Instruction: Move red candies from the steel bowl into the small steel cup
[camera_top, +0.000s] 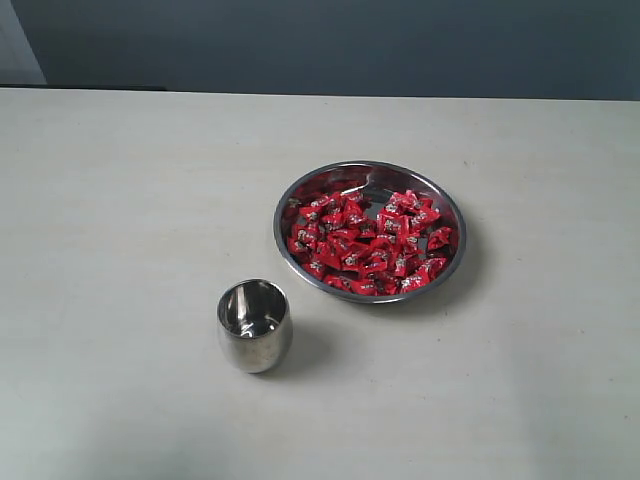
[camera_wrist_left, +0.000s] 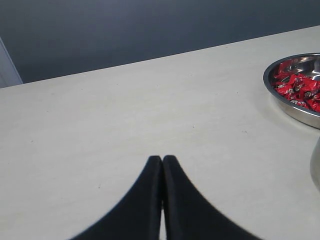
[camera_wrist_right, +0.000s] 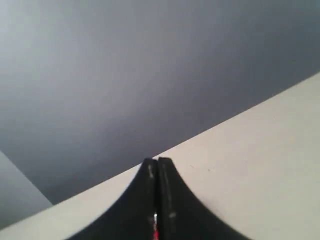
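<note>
The steel bowl (camera_top: 279, 226) sits right of the table's middle, holding a heap of many red candies (camera_top: 370, 242). The small steel cup (camera_top: 254, 326) stands upright just in front and to the left of it, and its inside looks empty. Neither gripper appears in the exterior view. My left gripper (camera_wrist_left: 162, 158) is shut with nothing in it, over bare table; the bowl (camera_wrist_left: 295, 109) with candies (camera_wrist_left: 300, 87) and a sliver of the cup (camera_wrist_left: 316, 165) lie at that view's edge. My right gripper (camera_wrist_right: 157, 160) is shut. A red speck shows low in its slit; what it is I cannot tell.
The pale table top (camera_top: 120, 220) stretches wide to the left of and in front of the cup. A dark grey wall (camera_top: 340, 40) rises behind the table's far edge.
</note>
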